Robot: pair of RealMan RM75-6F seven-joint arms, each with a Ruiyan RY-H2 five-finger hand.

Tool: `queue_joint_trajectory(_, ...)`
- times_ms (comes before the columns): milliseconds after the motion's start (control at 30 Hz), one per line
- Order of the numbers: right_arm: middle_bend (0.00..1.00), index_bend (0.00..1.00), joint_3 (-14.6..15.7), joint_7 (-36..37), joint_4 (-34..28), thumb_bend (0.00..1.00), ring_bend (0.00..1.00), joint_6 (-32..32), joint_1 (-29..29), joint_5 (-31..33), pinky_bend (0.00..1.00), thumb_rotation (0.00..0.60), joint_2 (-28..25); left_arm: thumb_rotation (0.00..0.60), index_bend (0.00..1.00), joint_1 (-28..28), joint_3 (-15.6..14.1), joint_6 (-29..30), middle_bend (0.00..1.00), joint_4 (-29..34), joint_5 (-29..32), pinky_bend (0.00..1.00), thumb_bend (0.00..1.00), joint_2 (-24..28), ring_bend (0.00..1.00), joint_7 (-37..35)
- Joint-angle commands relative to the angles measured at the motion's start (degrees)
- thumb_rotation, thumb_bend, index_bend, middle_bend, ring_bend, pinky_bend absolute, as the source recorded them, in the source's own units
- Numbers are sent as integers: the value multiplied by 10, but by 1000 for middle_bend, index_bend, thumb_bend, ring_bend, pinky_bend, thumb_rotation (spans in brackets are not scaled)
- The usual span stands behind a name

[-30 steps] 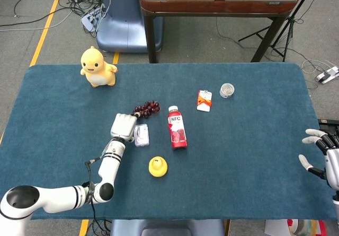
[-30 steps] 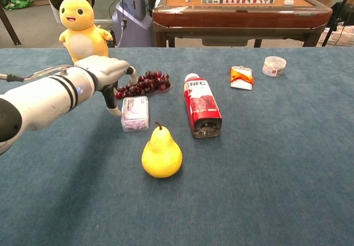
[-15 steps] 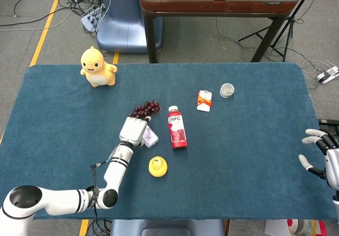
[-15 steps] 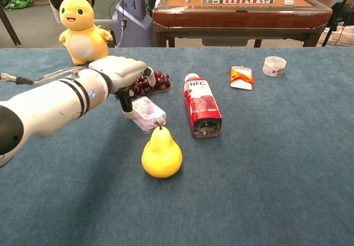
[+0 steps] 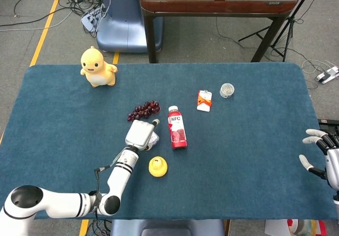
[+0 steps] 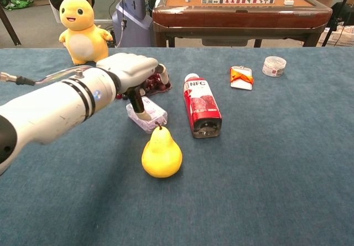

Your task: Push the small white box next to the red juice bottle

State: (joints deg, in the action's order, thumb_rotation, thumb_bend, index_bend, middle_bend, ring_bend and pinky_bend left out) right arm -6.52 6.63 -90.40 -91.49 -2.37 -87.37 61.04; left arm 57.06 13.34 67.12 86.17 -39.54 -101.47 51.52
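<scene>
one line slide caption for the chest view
Left hand pushes small white box toward red juice bottle.

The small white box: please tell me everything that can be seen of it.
The small white box is a low, clear-looking plastic case with pale, faintly purple contents. It lies flat on the blue table cloth, turned askew, between the grapes and the yellow pear, left of the lying red juice bottle and apart from it. The left hand covers its far side, one finger pressing down on it.

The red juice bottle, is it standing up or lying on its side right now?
Lying on its side. The red juice bottle rests lengthwise on the table, white cap pointing away from the robot.
</scene>
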Motion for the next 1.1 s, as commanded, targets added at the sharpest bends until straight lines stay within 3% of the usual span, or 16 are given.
queue_joint_trajectory(33, 312, 444, 1, -1, -1, 211, 205, 0, 0, -1, 369, 600, 0, 600, 235, -18, -14, 26, 1000, 38, -9, 1000, 111, 31, 986, 11)
queue_joint_trajectory(267, 313, 444, -3, -44, 5, 211, 205, -5, 0, 4, 370, 600, 14, 600, 253, -62, -41, 70, 1000, 136, -16, 1000, 111, 117, 960, 20)
queue_joint_trajectory(500, 313, 444, 0, -46, 2, 211, 205, 0, -2, 1, 370, 600, 15, 600, 253, -112, -82, 119, 973, 224, 11, 1000, 111, 215, 758, 44)
queue_joint_trajectory(667, 315, 444, 1, -90, 5, 211, 205, -4, -3, -1, 370, 600, 27, 600, 253, -162, -122, 148, 659, 256, -38, 986, 111, 262, 671, 3)
queue_joint_trajectory(733, 315, 444, 3, -100, 3, 211, 205, -2, -4, -4, 370, 600, 30, 600, 252, -181, -142, 158, 549, 275, -54, 931, 111, 284, 603, -5)
queue_joint_trajectory(933, 315, 444, 10, -115, -8, 211, 205, -2, -3, -15, 369, 600, 29, 600, 253, -241, -180, 223, 288, 318, -85, 567, 111, 331, 268, -13)
queue_joint_trajectory(1100, 315, 444, 20, -127, -23, 210, 205, -11, 1, -35, 370, 600, 26, 600, 269, -301, -210, 285, 253, 322, -156, 450, 111, 348, 228, -48)
